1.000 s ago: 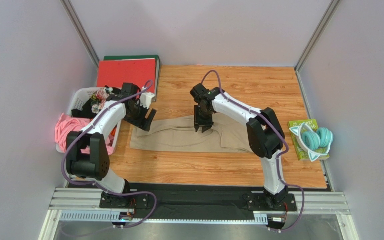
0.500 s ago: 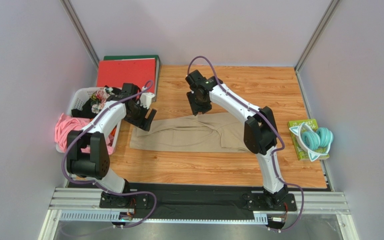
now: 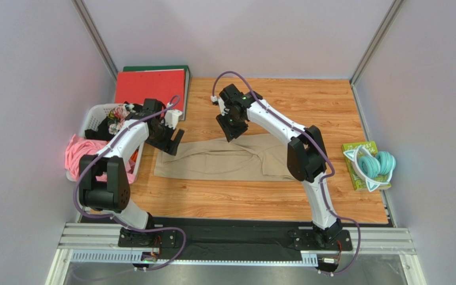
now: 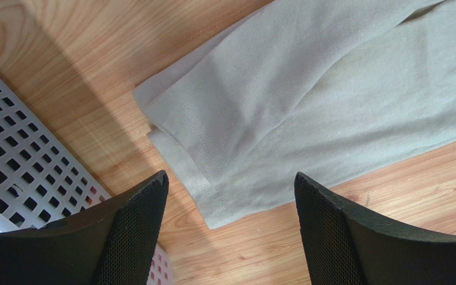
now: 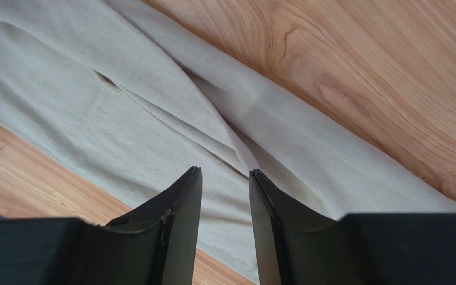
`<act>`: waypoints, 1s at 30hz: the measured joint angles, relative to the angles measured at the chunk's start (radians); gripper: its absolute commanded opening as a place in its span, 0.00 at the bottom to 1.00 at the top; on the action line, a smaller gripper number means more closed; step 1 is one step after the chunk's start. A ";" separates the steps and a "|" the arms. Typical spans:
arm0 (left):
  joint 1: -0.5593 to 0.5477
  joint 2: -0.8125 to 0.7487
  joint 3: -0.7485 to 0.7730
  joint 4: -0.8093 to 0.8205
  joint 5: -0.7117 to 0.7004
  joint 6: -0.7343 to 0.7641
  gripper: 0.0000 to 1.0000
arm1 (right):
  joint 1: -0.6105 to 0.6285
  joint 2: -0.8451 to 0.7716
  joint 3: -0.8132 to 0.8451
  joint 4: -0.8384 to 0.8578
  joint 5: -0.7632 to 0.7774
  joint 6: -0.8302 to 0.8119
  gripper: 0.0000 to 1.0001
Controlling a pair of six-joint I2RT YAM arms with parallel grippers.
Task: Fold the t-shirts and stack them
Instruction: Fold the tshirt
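Long tan-beige cloth t-shirt (image 3: 224, 159) lies flat on the wooden surface (image 3: 307, 107), folded into a wide strip. In the left wrist view we see its left end (image 4: 307, 101) with stitched hem edges stacked in layers. In the right wrist view we see soft creases across it (image 5: 93, 119).

Left jaws: released, spread wide, nothing between them. They hover just above the tee's far-left corner, and we see no change from a second ago. The black mesh-faced fingers (image 4: 135, 231) frame the near-left corner in the left wrist view.

Right jaws: parted only a narrow gap, gripping nothing. A second ago they were down on the middle of the tee's far edge. Now they are lifted off it and shifted left and farther back, tilted above that far edge with bare wood beneath part of them. The tee itself looks unchanged.

The white perforated plastic basket (image 3: 93, 119) full of mixed clothes sits just left of the tee, with a pink cloth (image 3: 79, 151) hanging over its near side. The red flat folder (image 3: 151, 86) is beyond the tee's left end. The teal cat-ear headphones (image 3: 370, 163) are on a green box well to the tee's right.
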State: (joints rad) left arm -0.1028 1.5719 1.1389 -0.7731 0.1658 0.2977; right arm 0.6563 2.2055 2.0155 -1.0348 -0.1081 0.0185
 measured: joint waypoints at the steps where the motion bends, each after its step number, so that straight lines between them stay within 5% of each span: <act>1: 0.001 0.000 0.000 0.000 0.000 0.001 0.84 | -0.002 0.001 -0.001 0.000 -0.008 -0.006 0.42; 6: 0.005 0.000 0.001 -0.002 -0.003 0.004 0.84 | -0.015 0.029 -0.001 0.000 -0.042 -0.025 0.41; 21: 0.016 0.002 0.012 -0.006 -0.003 0.007 0.84 | -0.035 0.131 -0.001 -0.003 -0.066 -0.034 0.17; 30: 0.018 0.009 0.014 -0.008 -0.002 0.006 0.84 | -0.021 0.098 -0.061 -0.004 -0.066 -0.029 0.24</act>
State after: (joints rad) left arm -0.0845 1.5806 1.1534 -0.7815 0.1638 0.3042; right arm 0.6353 2.3035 1.9541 -1.0386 -0.1741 -0.0109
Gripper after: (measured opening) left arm 0.840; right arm 0.215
